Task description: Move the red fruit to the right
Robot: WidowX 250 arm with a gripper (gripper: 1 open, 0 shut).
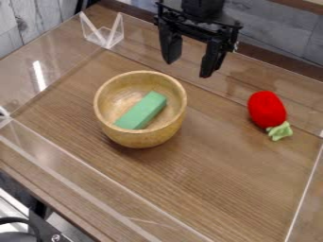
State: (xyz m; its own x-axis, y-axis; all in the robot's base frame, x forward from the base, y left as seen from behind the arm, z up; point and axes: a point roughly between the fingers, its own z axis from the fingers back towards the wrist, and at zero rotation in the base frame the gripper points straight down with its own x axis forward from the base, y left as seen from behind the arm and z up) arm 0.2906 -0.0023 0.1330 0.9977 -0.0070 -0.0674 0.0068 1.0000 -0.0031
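1. Camera view: a single arm works over a wooden table (pixel 228 180) enclosed by a low clear wall (pixel 164 227). The gripper (pixel 197 55) hangs at the far side of the table, near the top centre of the frame, pointing straight down.

2. Gripper state: the jaws stand apart with open space between the dark fingers (pixel 210 59). Nothing is held.

3. Task object: the red fruit (pixel 265 108) lies on the table surface at the right side of the frame, close to the right-hand clear wall. It touches neither the gripper nor any other item.

4. Orientation of the task object: its pale green leafy tip (pixel 280 131) points toward the near right, so the long axis runs from the far left of the fruit to the near right, on a diagonal.

5. Governing relation: the fruit lies to the right of the gripper and nearer the camera, and below the fingertips. The two are apart.

6. Other items: a wooden bowl (pixel 142 132) sits left of centre and contains a green block (pixel 142 111). The bowl is well apart from the fruit and is not on the line between gripper and fruit.

7. Assessment: the approach is probably a shift right and toward the camera, then a descent. Closing across the short axis appears the sounder grip.

8. Caution: little table remains between fruit and right wall.
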